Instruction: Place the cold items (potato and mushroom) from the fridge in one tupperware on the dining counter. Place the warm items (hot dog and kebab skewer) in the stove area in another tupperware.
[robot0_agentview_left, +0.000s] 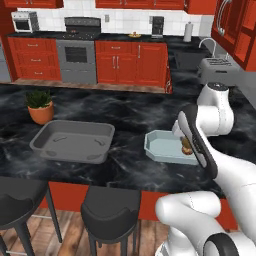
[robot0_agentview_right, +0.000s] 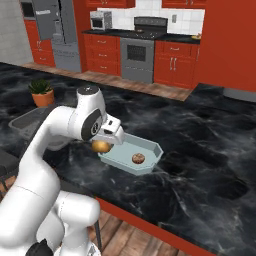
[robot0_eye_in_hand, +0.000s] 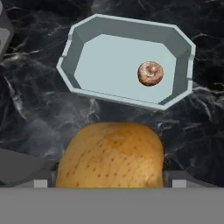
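The gripper (robot0_agentview_right: 101, 145) holds the potato (robot0_eye_in_hand: 110, 155) between its fingers, which stand wide around the tuber's sides, above the black marble table (robot0_agentview_right: 200, 150). In the hand view the potato hangs just short of the near rim of the pale blue tupperware (robot0_eye_in_hand: 127, 61), not yet over its floor. In the right base view it hovers at that tupperware's left end. The mushroom (robot0_eye_in_hand: 150, 73) lies inside the pale blue tupperware, toward one side of its floor. A grey tupperware (robot0_agentview_left: 73, 141) sits on the table well to the left of the pale blue one, and a potted plant (robot0_agentview_left: 40, 105) stands just beyond the grey one.
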